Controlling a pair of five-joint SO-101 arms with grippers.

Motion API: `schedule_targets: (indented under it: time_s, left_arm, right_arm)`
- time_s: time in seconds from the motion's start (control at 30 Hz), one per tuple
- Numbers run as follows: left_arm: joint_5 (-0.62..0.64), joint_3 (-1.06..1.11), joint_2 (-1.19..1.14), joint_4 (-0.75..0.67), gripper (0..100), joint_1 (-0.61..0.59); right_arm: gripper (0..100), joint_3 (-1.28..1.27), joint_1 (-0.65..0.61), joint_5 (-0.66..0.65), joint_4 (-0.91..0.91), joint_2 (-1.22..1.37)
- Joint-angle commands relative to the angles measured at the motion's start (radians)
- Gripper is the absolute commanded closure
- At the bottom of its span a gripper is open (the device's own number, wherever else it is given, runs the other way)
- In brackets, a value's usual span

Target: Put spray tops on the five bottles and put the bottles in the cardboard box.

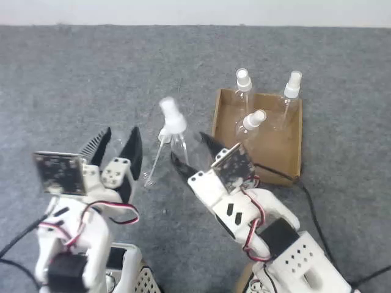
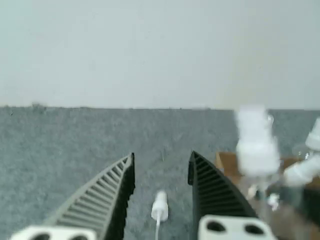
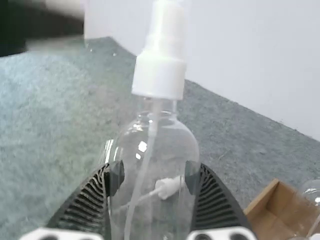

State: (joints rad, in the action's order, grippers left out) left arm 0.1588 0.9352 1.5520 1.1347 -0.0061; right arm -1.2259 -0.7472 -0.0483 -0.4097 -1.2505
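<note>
The right gripper (image 1: 187, 146) stands over the middle of the grey bench (image 1: 73, 79), just beside the near left corner of the cardboard box (image 1: 292, 160). Its fingers (image 3: 85, 210) pinch the sides of a clear bottle (image 1: 178, 145), which is upright and already wears a white spray top (image 1: 173, 117). In the right wrist view the bottle (image 3: 155, 150) sits between the two ribbed pads with its spray top (image 3: 160, 65) rising above them. A loose spray top (image 1: 154, 162) with its thin tube lies on the bench just to the left of the held bottle. The left gripper (image 1: 122, 133) hangs over the bench to the left of that, its fingers (image 1: 133, 149) about half open and holding nothing. In the left wrist view the loose spray top (image 2: 160, 206) lies on the bench beyond the gap between them. Three more bottles (image 1: 253, 125) with spray tops on are in the cardboard box, two at its far side and one nearer the middle, tilted.
</note>
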Motion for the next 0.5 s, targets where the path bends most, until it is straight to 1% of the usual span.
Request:
schedule_targets:
  time_s: [0.0,0.07,0.13,0.23,0.3,0.37,0.47]
  left_arm:
    - [-0.086,0.231,0.106,-0.106,84,-0.008]
    - [-0.094,0.334,0.141,-0.153,84,0.020]
    - [-0.084,0.392,0.170,-0.166,83,0.054]
    - [-0.068,0.397,0.224,-0.120,76,0.087]
    - [-0.068,0.395,0.269,-0.081,72,0.114]
    - [-0.068,0.395,0.279,-0.061,70,0.141]
    - [-0.068,0.397,0.270,-0.061,68,0.180]
  right_arm:
    - [99.3,0.170,0.018,0.025,-0.012,0.087]
    - [99.3,0.236,0.018,0.025,-0.007,0.177]
    - [99.3,0.315,0.018,0.026,-0.007,0.275]
    - [99.3,0.430,0.019,0.034,-0.007,0.403]
    - [99.3,0.496,0.018,0.101,-0.010,0.484]
    - [99.3,0.551,0.018,0.163,-0.019,0.558]
    - [99.3,0.585,0.016,0.176,-0.019,0.636]
